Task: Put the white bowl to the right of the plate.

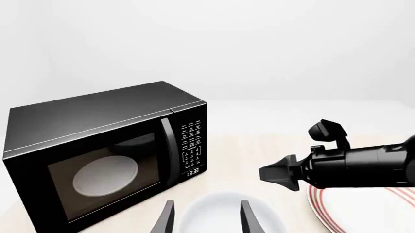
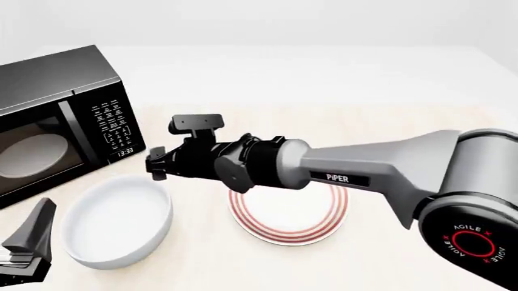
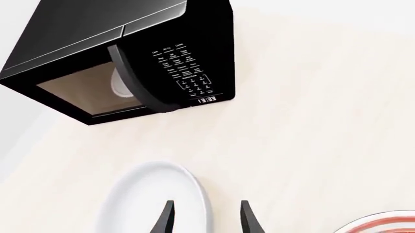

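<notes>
The right arm (image 2: 340,173) hides the far rim of the plate (image 2: 292,233). Beside the plate, the white bowl (image 1: 227,213) is cut off by the left wrist view's edge. The microwave (image 2: 57,121) beyond the plate runs off-frame.

Plain deep white bowl (image 2: 117,221) upright on table, just left of red-ringed flat plate (image 2: 290,219)

Right arm (image 2: 380,167) with grey tapered link marked "PIPER" in white, black wrist section, round black joint cap with red ring and "AGILE X" lettering, black wedge-shaped gripper fingers (image 1: 167,219)
</notes>
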